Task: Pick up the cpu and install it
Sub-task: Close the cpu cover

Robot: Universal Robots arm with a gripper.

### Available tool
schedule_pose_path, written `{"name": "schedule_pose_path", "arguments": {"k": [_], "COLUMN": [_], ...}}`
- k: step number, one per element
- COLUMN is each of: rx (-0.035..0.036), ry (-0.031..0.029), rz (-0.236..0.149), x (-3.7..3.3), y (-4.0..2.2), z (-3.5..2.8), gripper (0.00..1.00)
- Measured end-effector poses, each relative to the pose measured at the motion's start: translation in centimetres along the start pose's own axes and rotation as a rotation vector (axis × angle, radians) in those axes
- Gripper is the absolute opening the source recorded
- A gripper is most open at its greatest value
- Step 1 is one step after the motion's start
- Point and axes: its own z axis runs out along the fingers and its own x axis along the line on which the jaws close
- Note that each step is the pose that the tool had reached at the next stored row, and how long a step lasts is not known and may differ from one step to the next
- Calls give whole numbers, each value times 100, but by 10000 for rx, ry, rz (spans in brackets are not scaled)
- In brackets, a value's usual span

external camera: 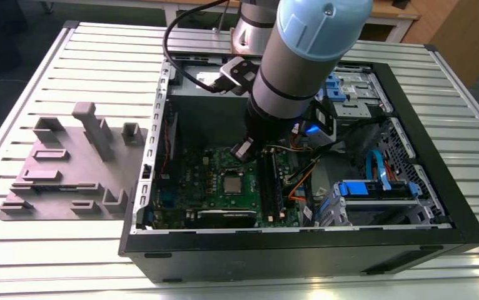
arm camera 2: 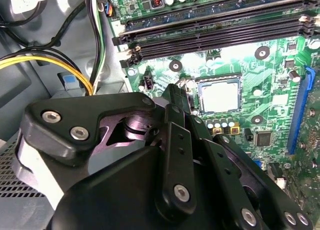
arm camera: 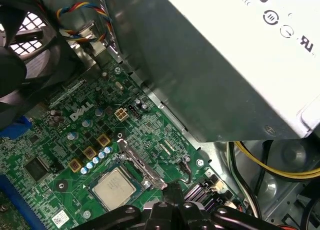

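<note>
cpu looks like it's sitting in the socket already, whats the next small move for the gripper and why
Probably a short, straight lift away from the board. The cpu lies flat and square inside its socket on the green motherboard, and the gripper sits just beside it, holding nothing that shows. The memory slots and yellow cables are close, so sideways travel risks a snag.

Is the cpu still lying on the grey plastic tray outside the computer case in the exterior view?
No. The cpu sits in the socket on the green motherboard inside the case, while the grey tray stands apart on the exterior view's left.
</note>
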Motion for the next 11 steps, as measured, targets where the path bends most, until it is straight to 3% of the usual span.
{"name": "schedule_pose_path", "arguments": {"k": [11], "rx": [-2], "ry": [6], "rz": [-32], "x": [27], "y": [-26], "z": [-6], "gripper": [10]}}
